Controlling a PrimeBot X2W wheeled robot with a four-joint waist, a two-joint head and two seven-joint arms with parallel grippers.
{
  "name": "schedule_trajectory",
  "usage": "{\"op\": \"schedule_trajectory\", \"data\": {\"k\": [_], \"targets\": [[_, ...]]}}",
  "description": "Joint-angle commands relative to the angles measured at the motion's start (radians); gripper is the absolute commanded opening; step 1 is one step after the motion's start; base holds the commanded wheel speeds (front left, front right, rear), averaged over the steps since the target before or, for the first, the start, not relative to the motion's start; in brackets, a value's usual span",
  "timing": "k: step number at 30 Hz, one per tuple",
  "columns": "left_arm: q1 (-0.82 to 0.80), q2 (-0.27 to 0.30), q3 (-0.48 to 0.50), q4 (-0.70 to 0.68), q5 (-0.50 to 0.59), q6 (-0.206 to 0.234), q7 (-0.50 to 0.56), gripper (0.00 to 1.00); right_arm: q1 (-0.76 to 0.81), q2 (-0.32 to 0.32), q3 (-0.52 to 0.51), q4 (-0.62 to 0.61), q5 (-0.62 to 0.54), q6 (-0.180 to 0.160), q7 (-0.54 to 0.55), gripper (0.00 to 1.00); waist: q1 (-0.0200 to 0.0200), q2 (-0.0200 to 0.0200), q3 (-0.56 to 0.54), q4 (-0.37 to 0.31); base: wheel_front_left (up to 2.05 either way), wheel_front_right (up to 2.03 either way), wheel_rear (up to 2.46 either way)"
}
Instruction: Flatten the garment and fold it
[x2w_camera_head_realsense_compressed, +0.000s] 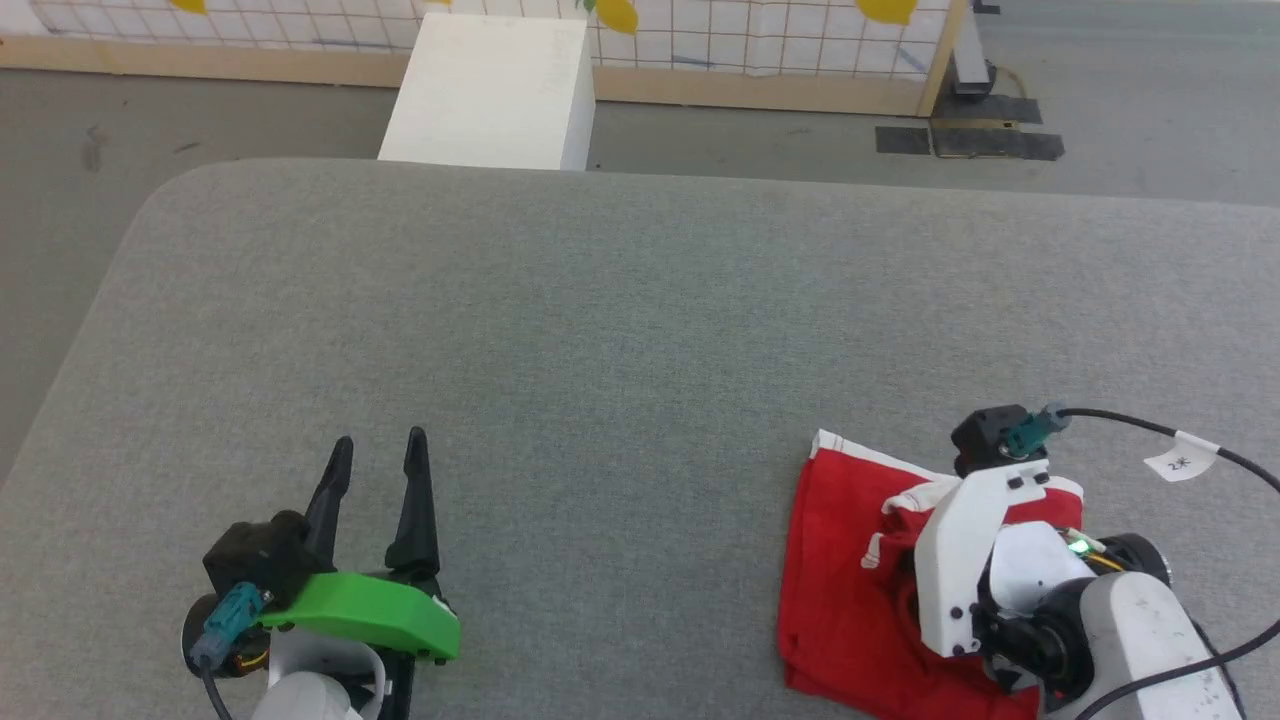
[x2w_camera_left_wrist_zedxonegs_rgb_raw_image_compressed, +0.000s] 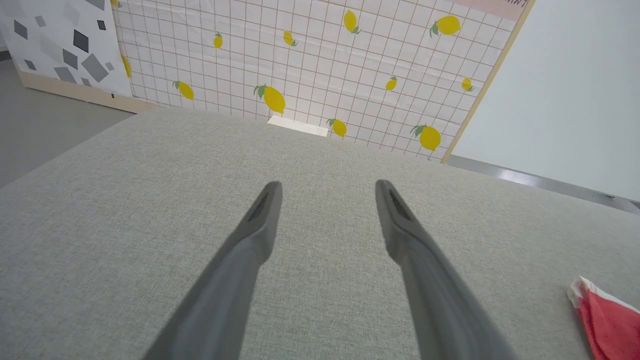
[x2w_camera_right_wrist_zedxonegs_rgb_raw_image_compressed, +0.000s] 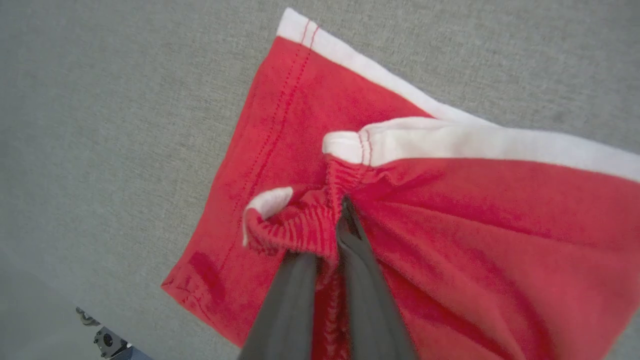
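The garment (x2w_camera_head_realsense_compressed: 840, 570) lies bunched at four o'clock on the grey desk (x2w_camera_head_realsense_compressed: 600, 330). The right end effector (x2w_camera_right_wrist_zedxonegs_rgb_raw_image_compressed: 336, 225) is clamped on its ribbed red fold (a gathered edge). At seven o'clock, the left end effector (x2w_camera_head_realsense_compressed: 378, 452) stands apart, empty.

The garment (x2w_camera_right_wrist_zedxonegs_rgb_raw_image_compressed: 450, 250) is showing up bright red, with white bands running along its edges and red stitching crossing the white. The table (x2w_camera_head_realsense_compressed: 600, 330) is looking a flat speckly grey. The left gripper (x2w_camera_head_realsense_compressed: 380, 437) is wearing a lime green bracket (x2w_camera_head_realsense_compressed: 370, 610) over black fingers (x2w_camera_head_realsense_compressed: 412, 500). The wall panel (x2w_camera_left_wrist_zedxonegs_rgb_raw_image_compressed: 310, 60) is sporting a thin brownish grid on white with yellow lemons (x2w_camera_left_wrist_zedxonegs_rgb_raw_image_compressed: 274, 98), green-leaved I think, they're tiny. The box (x2w_camera_head_realsense_compressed: 490, 90) is looking plain white.
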Motion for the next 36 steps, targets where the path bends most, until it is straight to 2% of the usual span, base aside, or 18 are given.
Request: {"op": "schedule_trajectory", "data": {"k": [1,10,11,12,15,23,32,36], "targets": [[-0.016,-0.001,-0.003,0.003,-0.009,-0.001,-0.006,1.00,-0.020,0.003,0.011,0.021,0.015,-0.001,-0.022,0.00,0.0000,0.0000,0.006,0.011,0.00,0.00,0.00],[-0.016,-0.004,-0.008,0.013,-0.015,-0.002,-0.009,1.00,-0.039,0.004,0.043,0.178,0.040,-0.001,-0.131,0.00,0.0000,0.0000,0.009,0.032,0.00,0.00,0.00],[-0.015,-0.004,-0.008,0.014,-0.016,-0.002,-0.009,1.00,-0.041,0.004,0.045,0.185,0.041,-0.001,-0.146,0.16,0.0000,0.0000,0.008,0.032,0.00,0.00,0.00],[-0.014,-0.004,-0.008,0.015,-0.017,-0.002,-0.009,1.00,-0.045,0.004,0.052,0.191,0.044,-0.001,-0.158,1.00,0.0000,0.0000,0.006,0.031,0.00,0.00,0.00],[-0.012,-0.002,-0.006,0.017,-0.020,-0.001,-0.010,1.00,-0.060,0.004,0.087,0.182,0.058,-0.001,-0.178,1.00,0.0000,0.0000,0.000,0.025,0.00,0.00,0.00],[-0.007,0.000,-0.012,0.022,-0.020,0.001,-0.012,1.00,-0.081,0.004,0.178,0.062,0.095,-0.001,-0.162,1.00,0.0000,0.0000,-0.027,-0.007,0.00,0.00,0.00],[0.013,0.014,-0.010,0.017,-0.028,0.003,-0.004,1.00,-0.046,0.004,0.221,-0.052,0.016,-0.001,-0.009,1.00,0.0000,0.0000,-0.060,-0.070,0.00,0.00,0.00],[0.014,0.018,-0.013,0.013,-0.029,0.004,-0.001,1.00,-0.027,0.004,0.188,-0.128,0.010,-0.001,-0.008,1.00,0.0000,0.0000,-0.066,-0.091,0.00,0.00,0.00]]}}
